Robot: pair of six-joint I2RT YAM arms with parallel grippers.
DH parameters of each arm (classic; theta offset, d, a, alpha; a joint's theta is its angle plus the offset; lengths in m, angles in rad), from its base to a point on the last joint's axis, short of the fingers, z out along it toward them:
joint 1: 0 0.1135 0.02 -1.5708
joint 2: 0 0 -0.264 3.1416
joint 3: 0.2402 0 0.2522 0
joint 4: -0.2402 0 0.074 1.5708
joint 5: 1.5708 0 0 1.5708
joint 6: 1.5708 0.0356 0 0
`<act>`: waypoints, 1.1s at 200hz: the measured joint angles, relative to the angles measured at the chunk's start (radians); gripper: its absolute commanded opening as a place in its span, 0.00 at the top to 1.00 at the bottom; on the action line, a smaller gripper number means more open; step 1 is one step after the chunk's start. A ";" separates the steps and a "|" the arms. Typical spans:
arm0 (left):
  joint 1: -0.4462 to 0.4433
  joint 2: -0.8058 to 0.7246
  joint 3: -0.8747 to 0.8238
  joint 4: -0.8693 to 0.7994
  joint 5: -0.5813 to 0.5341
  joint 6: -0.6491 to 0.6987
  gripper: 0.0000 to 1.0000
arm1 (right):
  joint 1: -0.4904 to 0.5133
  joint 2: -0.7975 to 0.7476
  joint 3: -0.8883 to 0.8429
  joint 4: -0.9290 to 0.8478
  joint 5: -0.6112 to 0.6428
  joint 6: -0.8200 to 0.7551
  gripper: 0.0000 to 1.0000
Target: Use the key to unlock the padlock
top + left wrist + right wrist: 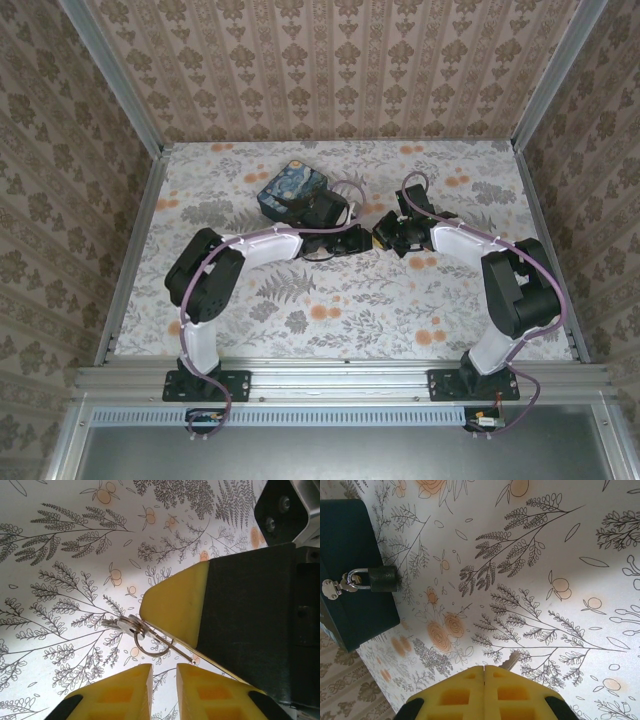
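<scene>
Where the two arms meet in the middle of the table (330, 310), the top view shows the left pincer (364, 241) and the right pincer (386, 239) tip to tip, very near each other. The blue box (290, 190) sits just past the left arm, a bit to the far left of them. From up there the small things at the tips are too tiny to make out.

The right wrist view tells more. The right pincer's two yellow fingers (455, 692) are pressed together, and the silver tip of the key (510, 661) pokes out between them. So this pincer is clamped on the key. Over by the box hangs the padlock (383, 579). It looks dark here, in the shade. Its shiny loop goes through a little clasp (331, 587) on the side of the box. The padlock is well apart from the key.

The left wrist view shows the key from another side. The key sticks out of the right pincer's yellow tip, and a thin wire ring (142, 652) hangs from it. The left pincer's own two fingers (120, 695) are a little apart, with nothing between them. They are near the ring but not touching it.
</scene>
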 measured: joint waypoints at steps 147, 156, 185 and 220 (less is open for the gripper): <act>0.052 0.003 -0.027 0.011 0.004 -0.003 0.91 | 0.013 -0.040 0.000 -0.048 0.037 -0.031 0.92; 0.056 0.003 -0.038 0.016 0.009 -0.003 0.82 | 0.013 -0.040 0.000 -0.053 0.043 -0.032 0.92; 0.046 -0.022 -0.067 0.024 0.025 -0.021 0.70 | 0.013 -0.040 0.000 -0.063 0.053 -0.032 0.93; 0.008 -0.064 -0.075 0.077 0.049 -0.056 0.67 | 0.013 -0.040 0.000 -0.063 0.057 -0.031 0.94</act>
